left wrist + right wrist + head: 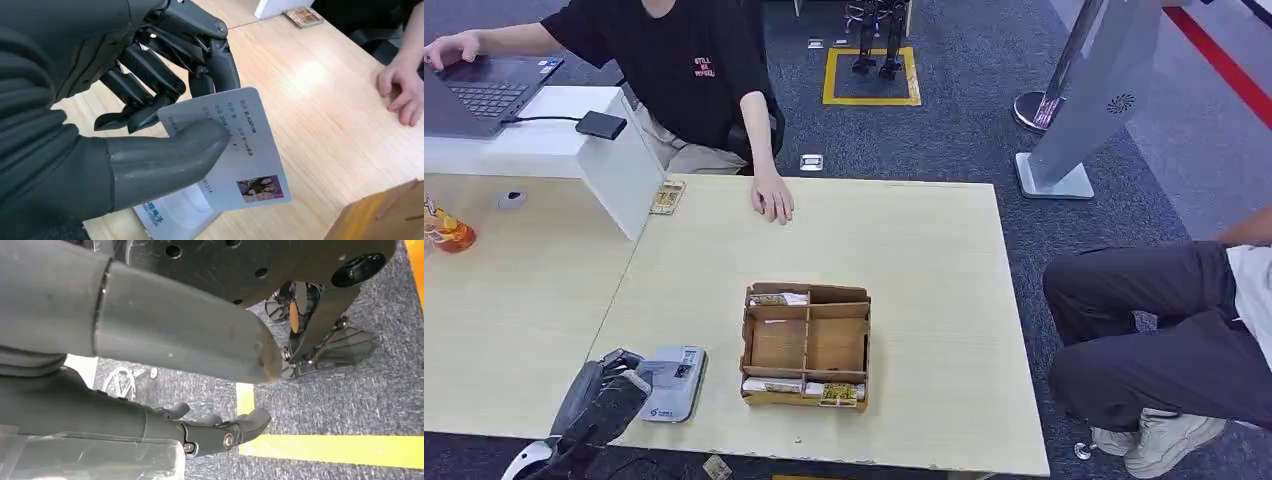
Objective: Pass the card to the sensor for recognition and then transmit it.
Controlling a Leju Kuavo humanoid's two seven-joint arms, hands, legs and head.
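My left hand (125,115) pinches a pale blue ID card (245,150) between thumb and fingers; the card bears printed text and a small photo. It hangs just above the grey card sensor (172,215). In the head view the left hand (607,392) is at the table's near left edge, over the left part of the sensor (679,385). My right hand (165,335) hangs beside the body over carpet, its fingers (225,432) apart and holding nothing.
A wooden compartment box (806,346) with cards stands right of the sensor. A seated person rests a hand (772,200) on the table's far edge, near a small card stack (667,196). A white box (619,165) and laptop (479,95) lie far left. Another person (1164,330) sits right.
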